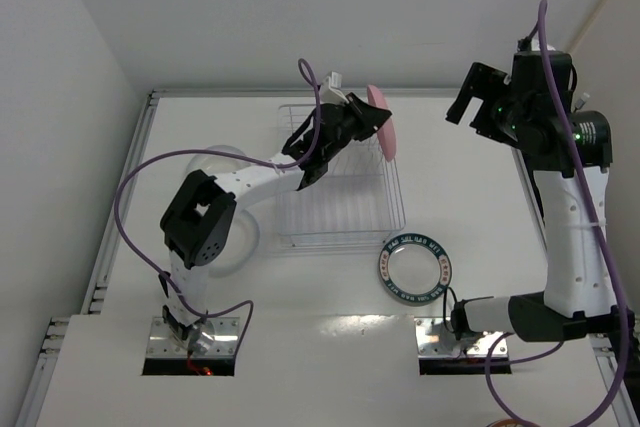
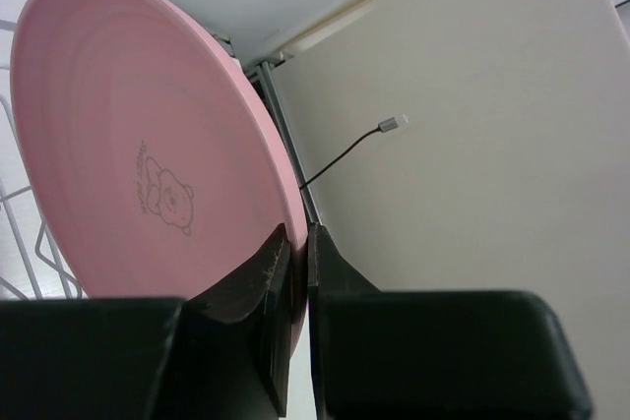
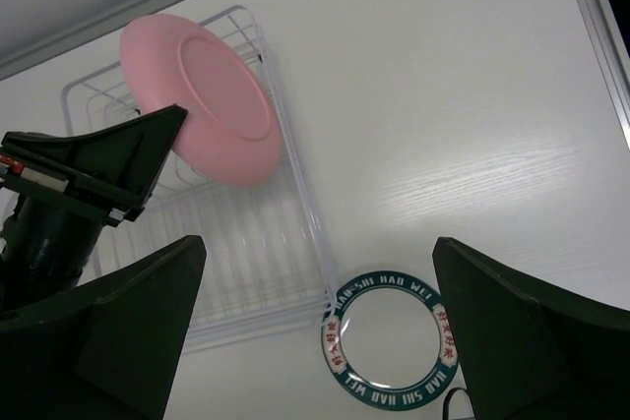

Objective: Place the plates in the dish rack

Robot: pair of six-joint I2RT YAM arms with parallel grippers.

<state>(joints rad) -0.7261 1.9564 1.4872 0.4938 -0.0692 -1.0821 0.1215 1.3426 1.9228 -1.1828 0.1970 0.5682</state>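
Surface (image 1: 480, 207) in white carried everything, and the dish rack (image 1: 340, 182) sat toward twelve o'clock of its middle in the top view, its prong rows apparently unfilled. The step in hand looked like the first loading: the pink plate (image 1: 381, 135) was off the surface, raised on edge and tilted over the rack's two o'clock corner, not yet between any prongs. The teal-rimmed plate (image 1: 416, 268) lay flat on the surface just off the rack's five o'clock corner, untouched. At nine o'clock of the rack, the clear plates (image 1: 222, 158) showed only faintly, partly hidden by the left arm, so their exact lie could not be told. The left tool (image 2: 297, 272) was pinched nearly closed on the pink plate's upper rim, one finger against each face, as the left wrist view made plain. The right tool (image 1: 478, 99) hung high at three o'clock, well apart from the rack, its jaws spread wide and holding nothing. By my reading, the next move called for turning the pink plate more upright, lining its edge with a gap between two prong rows, lowering it until the rim seated on the wires, and only then letting go; a release while tilted could let it tip against the rack's side.
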